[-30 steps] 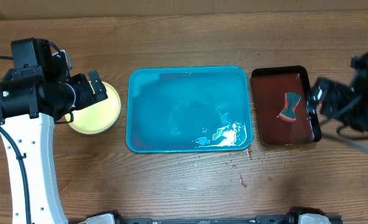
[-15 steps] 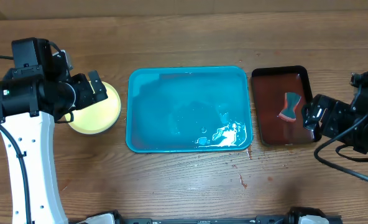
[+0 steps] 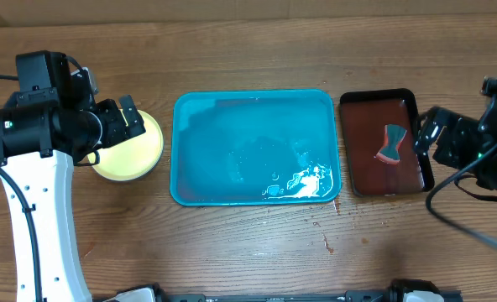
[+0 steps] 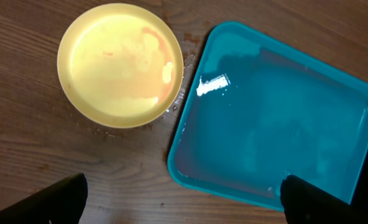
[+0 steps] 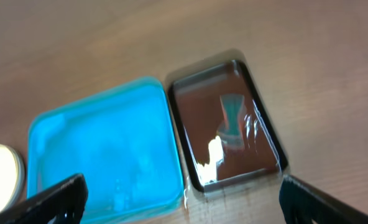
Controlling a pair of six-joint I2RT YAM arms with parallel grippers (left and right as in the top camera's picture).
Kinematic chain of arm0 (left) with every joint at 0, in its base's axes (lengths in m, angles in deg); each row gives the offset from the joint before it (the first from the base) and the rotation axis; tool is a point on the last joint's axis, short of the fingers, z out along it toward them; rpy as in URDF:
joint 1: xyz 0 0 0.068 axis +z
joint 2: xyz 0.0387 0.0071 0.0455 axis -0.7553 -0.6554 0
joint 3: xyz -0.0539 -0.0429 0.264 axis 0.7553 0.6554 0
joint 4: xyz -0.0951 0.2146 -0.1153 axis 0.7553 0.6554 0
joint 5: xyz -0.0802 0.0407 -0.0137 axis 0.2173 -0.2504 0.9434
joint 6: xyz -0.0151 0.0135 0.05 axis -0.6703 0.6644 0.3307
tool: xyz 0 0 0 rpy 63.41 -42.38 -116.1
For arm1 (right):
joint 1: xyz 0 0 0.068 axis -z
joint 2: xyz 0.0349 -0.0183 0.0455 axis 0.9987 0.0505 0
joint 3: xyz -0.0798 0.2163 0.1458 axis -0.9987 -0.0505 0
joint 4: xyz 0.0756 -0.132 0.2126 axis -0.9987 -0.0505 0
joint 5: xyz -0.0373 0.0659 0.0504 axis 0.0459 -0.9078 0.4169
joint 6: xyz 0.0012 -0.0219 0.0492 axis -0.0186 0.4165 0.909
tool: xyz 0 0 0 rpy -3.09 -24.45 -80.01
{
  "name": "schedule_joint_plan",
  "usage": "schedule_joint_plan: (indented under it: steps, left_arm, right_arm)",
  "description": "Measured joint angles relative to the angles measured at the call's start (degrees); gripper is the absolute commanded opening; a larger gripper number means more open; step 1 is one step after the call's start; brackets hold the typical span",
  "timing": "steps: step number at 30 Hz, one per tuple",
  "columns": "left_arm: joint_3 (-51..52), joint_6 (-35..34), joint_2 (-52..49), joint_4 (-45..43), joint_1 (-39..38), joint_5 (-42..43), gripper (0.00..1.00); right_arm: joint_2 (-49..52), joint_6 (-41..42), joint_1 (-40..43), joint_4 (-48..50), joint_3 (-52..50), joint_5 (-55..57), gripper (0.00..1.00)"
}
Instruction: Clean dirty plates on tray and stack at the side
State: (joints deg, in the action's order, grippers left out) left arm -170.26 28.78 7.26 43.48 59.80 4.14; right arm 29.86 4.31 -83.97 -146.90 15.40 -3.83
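Seemingly the last step | plates [image 4: 120, 60] sit just left of the bare tray [image 3: 257, 147] — only the top one shows | left gripper [image 4: 185, 202] spread wide, empty, by them | right gripper [image 5: 184, 199] spread wide, empty | next: move the right arm clear.

No legible text, label, brand, number or sign in any view: overhead, left wrist, right wrist. Tray [image 3: 232, 126], plates [image 4: 119, 62] — no readable marking.
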Motion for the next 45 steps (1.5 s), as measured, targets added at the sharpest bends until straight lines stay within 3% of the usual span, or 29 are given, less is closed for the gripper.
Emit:
schedule_joint_plan:
  steps: [10,18,23,29,45]
  left_arm:
    - [0.0,0.02,-0.09,0.02,0.0,0.0,1.0]
    - [0.0,0.02,-0.09,0.02,0.0,0.0,1.0]
    - [0.0,0.02,-0.09,0.04,0.0,0.02,1.0]
    - [0.0,0.02,-0.09,0.04,0.0,0.0,1.0]
    - [0.0,0.02,-0.09,0.04,0.0,0.0,1.0]
  right_arm:
    - [-23.89,-5.11,-6.08,45.57,-36.41,0.52,1.0]
    - [-42.12,-5.92,-6.19,67.04,-67.58,1.27,1.0]
    - [-52.89,-6.08,-6.25,70.84,-80.04,1.44,1.0]
    - [-61.02,-6.08,-6.43,71.32,-87.25,1.44,1.0]
    - [-61.88,-5.84,-8.15,70.99,-91.58,1.31,1.0]
